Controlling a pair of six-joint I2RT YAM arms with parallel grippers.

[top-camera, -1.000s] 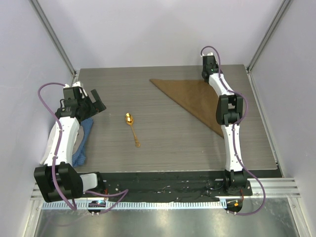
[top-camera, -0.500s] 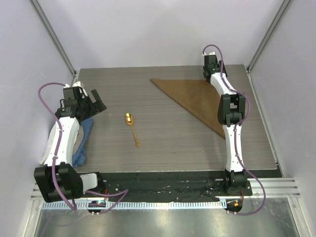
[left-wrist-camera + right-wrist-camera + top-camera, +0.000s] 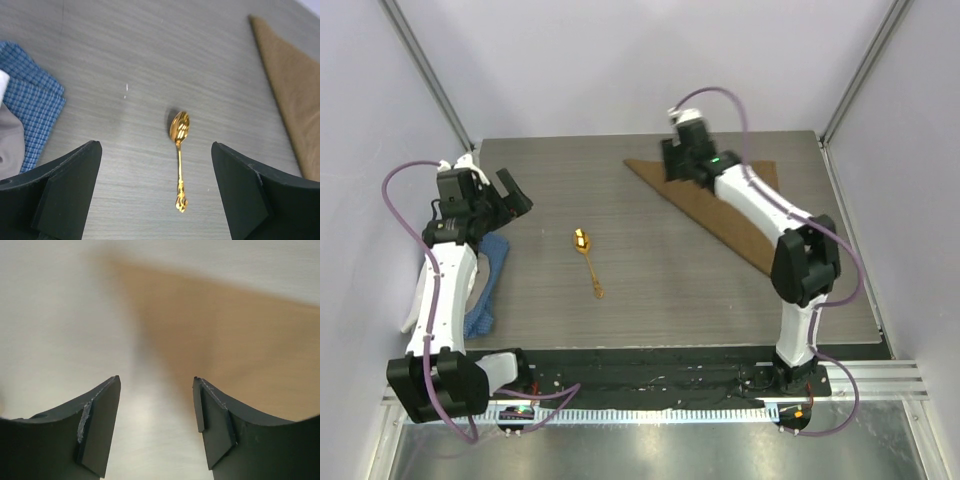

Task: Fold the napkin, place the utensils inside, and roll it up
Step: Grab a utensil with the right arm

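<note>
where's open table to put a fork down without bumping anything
Widest bare patch: near middle, between the spoon and the long edge of the napkin. Also the far strip left of the napkin's tip. Crowded: left edge by the blue cloth, far right where the right gripper hangs over the napkin.

Right wrist view's a blurry mess, the napkin (image 3: 235, 340) is just a tan smear running off the right edge. From the top, the right arm (image 3: 755, 200) covers a strip of it, and the left arm (image 3: 445, 280) hides part of the blue cloth (image 3: 485, 300).
</note>
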